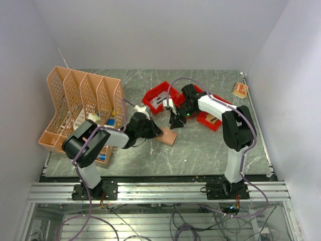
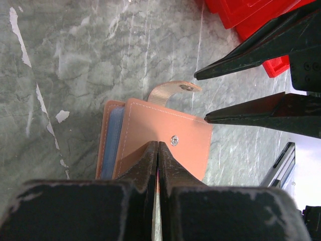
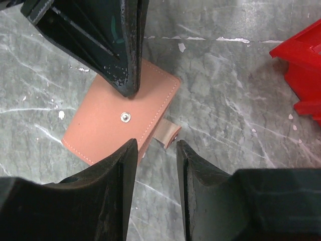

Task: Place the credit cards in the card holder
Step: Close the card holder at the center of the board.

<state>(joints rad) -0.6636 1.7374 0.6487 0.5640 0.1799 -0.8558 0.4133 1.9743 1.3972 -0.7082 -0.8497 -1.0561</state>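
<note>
Near the counter's middle the light, floppy card holder (image 1: 166, 136) seems pinned by the left gripper (image 2: 158, 145), jaws closed. The right gripper (image 3: 156, 145), jaws apart, straddles its soft strap (image 3: 168, 134), the likeliest hold.

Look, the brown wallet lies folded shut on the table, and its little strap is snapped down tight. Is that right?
Not quite. The strap is not snapped down. It sticks out loose past the edge of the brown wallet, as the left wrist view shows. The rest is right: the wallet lies folded shut on the table.
</note>
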